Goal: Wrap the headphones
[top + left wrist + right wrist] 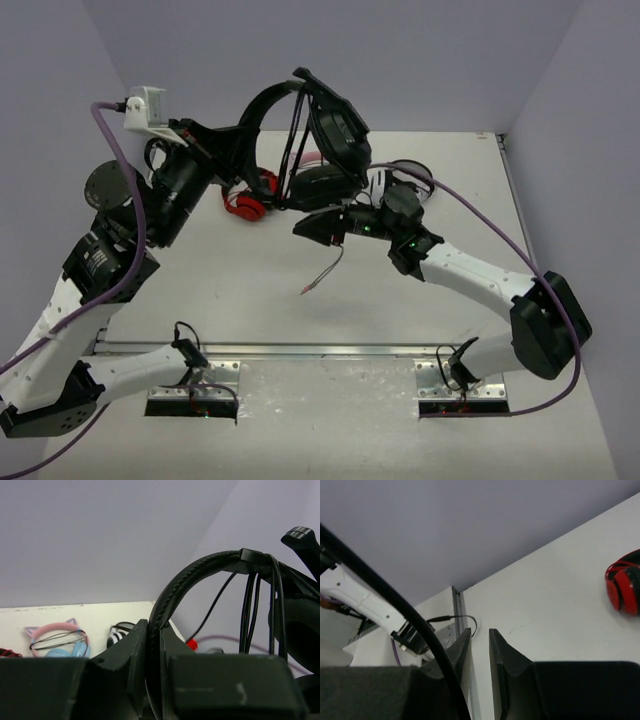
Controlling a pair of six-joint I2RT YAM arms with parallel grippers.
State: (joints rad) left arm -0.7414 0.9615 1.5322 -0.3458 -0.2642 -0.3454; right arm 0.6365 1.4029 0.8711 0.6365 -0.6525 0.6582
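My left gripper [243,128] is shut on the thin headband [172,592] of the all-black headphones [335,130] and holds them raised above the table. The ear cups hang to the right of it. Several turns of the thin black cable [248,610] are wound over the headband. The cable's loose end [322,272] dangles in the air below my right gripper [322,226]. In the right wrist view that gripper [479,639] has a narrow gap with nothing between the fingers. A black cable [407,611] runs across its left finger.
A red-and-black pair of headphones [250,202] lies on the table under the raised pair and also shows in the right wrist view [625,587]. A pink-and-blue cat-ear pair [55,640] and a white-and-black pair [119,633] lie at the back. Grey walls enclose the table.
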